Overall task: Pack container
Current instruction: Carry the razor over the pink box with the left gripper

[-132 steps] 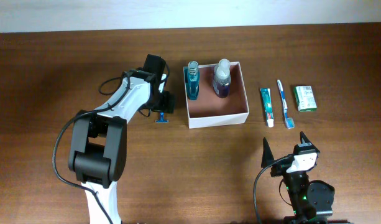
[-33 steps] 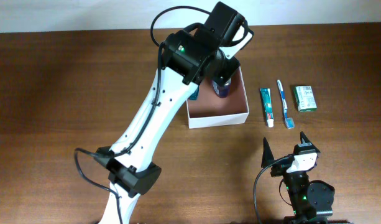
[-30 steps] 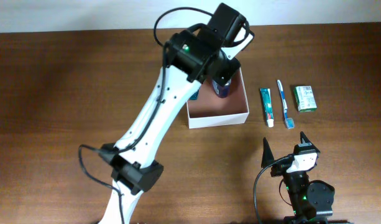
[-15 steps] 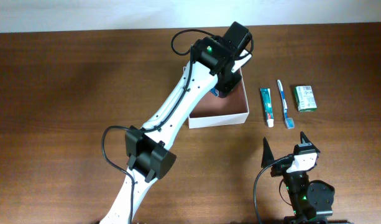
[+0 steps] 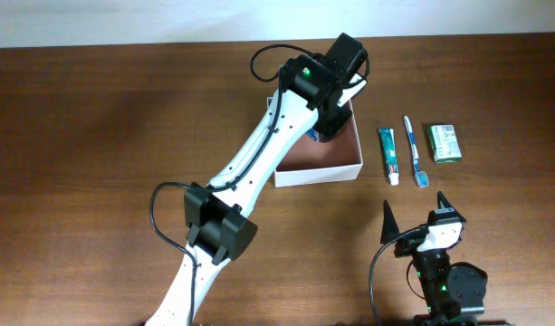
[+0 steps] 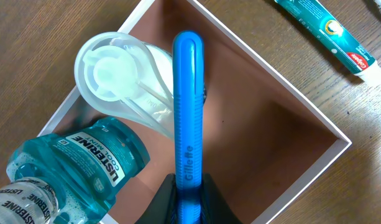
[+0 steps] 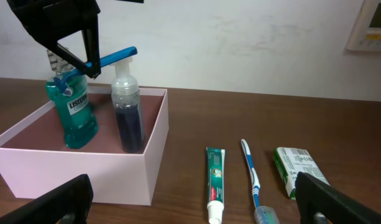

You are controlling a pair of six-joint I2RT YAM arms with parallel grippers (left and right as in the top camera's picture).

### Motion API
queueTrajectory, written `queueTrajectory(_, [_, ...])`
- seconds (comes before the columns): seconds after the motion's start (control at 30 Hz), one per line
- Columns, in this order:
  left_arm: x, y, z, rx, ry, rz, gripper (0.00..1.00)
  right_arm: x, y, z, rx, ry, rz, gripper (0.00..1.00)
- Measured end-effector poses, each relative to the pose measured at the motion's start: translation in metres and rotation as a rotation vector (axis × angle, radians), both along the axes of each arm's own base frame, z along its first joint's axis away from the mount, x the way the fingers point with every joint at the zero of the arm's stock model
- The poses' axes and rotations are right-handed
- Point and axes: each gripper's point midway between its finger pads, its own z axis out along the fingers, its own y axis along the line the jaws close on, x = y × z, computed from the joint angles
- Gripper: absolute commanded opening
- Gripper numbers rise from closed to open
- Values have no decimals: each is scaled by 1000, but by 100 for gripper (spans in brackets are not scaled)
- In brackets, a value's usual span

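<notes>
The container is a white-walled box with a reddish-brown floor. A teal mouthwash bottle and a clear pump bottle stand in its back part. My left gripper is shut on a blue razor, holding it level above the box, over the pump bottle. In the right wrist view the razor pokes out just above the pump bottle. My right gripper stays open near the table's front edge, holding nothing.
To the right of the box lie a toothpaste tube, a toothbrush and a small green packet. The left arm stretches diagonally from the front to the box. The right gripper sits below the toothbrush.
The left gripper was at the razor on the table left of the box; now it holds the razor over the box. In the last half second almost nothing moved.
</notes>
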Motion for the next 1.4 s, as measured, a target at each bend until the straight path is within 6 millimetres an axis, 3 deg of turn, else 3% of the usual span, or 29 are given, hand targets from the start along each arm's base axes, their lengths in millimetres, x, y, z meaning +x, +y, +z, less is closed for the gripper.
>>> queueTrajectory(0.13, [0, 0, 0, 0, 0, 0, 7, 0, 0, 0, -1, 0, 0, 99])
queueTrajectory(0.2, [0, 0, 0, 0, 0, 0, 1, 0, 0, 0, -1, 0, 0, 99])
queueTrajectory(0.63, [-2, 1, 0, 6, 6, -1, 1, 0, 0, 0, 0, 0, 0, 99])
queueTrajectory(0.9, [-1, 0, 16, -17, -21, -1, 1, 0, 0, 0, -1, 0, 0, 99])
queueTrajectory(1.1, [-18, 0, 11, -8, 49, -46, 1, 0, 0, 0, -1, 0, 0, 99])
queueTrajectory(1.4, [-38, -17, 10, -9, 72, -167, 1, 0, 0, 0, -1, 0, 0, 98])
